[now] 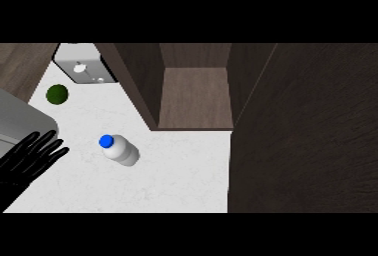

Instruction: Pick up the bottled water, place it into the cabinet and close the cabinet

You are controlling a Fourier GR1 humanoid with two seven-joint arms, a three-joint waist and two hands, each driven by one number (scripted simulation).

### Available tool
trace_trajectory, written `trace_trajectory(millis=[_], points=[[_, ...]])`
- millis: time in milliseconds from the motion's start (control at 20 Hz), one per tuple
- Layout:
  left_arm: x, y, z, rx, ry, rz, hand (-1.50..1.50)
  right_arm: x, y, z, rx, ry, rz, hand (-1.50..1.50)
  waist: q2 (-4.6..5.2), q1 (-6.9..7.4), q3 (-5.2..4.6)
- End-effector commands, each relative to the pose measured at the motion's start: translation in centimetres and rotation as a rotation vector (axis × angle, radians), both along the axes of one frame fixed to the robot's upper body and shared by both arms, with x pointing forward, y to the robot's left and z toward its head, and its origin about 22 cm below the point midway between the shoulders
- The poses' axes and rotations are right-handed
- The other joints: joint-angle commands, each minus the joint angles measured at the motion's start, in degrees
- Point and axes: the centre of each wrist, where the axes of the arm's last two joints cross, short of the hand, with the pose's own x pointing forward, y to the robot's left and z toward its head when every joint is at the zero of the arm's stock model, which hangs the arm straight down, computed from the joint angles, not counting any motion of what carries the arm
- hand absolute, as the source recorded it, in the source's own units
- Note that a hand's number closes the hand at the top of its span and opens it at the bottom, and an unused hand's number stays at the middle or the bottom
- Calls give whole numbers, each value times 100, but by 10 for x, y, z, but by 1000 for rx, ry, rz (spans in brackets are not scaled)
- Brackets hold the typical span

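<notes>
Left robot hand [29,157] open, empty, beside bottled water [119,150]; green fruit [57,94], toaster [87,64] beyond; cabinet [195,95] open.

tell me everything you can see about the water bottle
The bottle is small and stubby, with a whitish, translucent-looking body and a round blue cap. It stands upright on the white counter, capped, in front of the open cabinet. Nothing touches it but the counter; the left robot hand is open to its left, apart from it.
</notes>
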Motion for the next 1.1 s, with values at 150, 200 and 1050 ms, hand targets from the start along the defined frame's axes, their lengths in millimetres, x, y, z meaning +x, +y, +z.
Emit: trace_trajectory(millis=[150, 200, 1050], points=[[28, 8, -32, 18, 8, 41, -150, -12, 13, 1, -5, -17, 23, -150, 2, -42, -4], [11, 12, -36, 19, 1, 44, -150, -15, 9, -9, -1, -13, 15, -150, -3, -18, -2], [93, 20, -78, 150, 16, 54, -150, -8, -1, -6, -9, -15, 31, -150, 24, -60, -7]])
